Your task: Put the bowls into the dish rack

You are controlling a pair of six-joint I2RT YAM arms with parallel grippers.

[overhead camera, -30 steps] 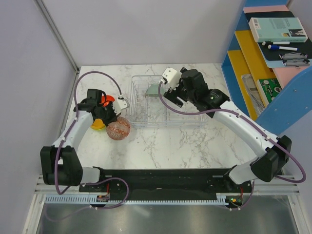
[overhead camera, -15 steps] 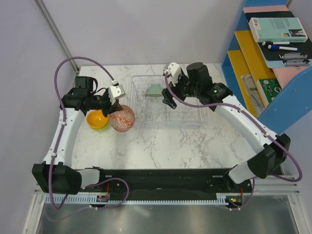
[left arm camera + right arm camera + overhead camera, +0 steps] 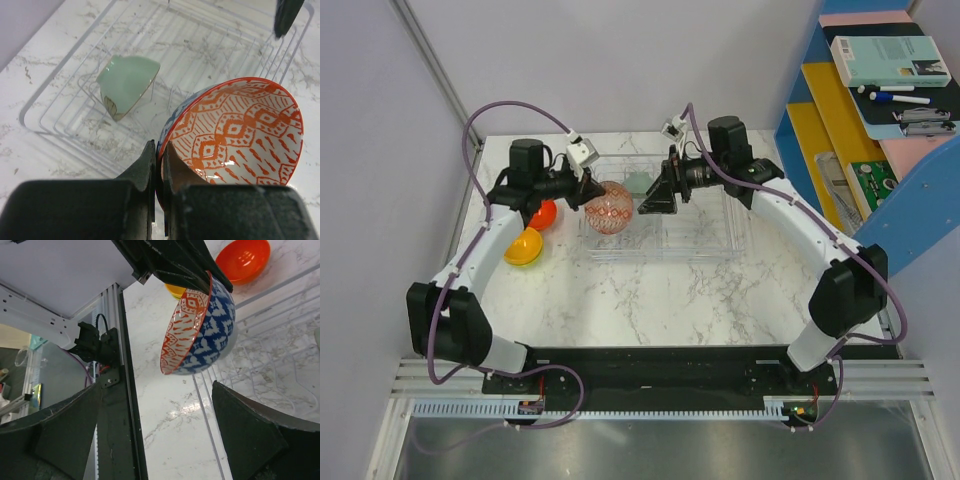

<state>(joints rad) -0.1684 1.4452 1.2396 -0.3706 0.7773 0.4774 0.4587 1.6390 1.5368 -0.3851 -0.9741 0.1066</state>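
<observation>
My left gripper (image 3: 588,187) is shut on the rim of the red-patterned bowl (image 3: 609,208), which has a blue-white zigzag outside (image 3: 210,325), and holds it tilted above the left end of the clear dish rack (image 3: 715,245). The pale grey-green bowl (image 3: 127,85) lies on its side in the rack, also seen from above (image 3: 638,184). My right gripper (image 3: 655,198) is open and empty over the rack, just right of the patterned bowl. The red-orange bowl (image 3: 544,213) and orange-yellow bowl (image 3: 524,246) sit on the table left of the rack. The lime green bowl shows under the orange-yellow bowl.
A blue shelf unit (image 3: 860,130) with books and pens stands at the right. White walls close the back and left of the marble table (image 3: 650,300).
My left gripper has lifted the patterned bowl from the table and carried it right, over the rack's left end. My right gripper has swung to face it, away from the grey-green bowl.
</observation>
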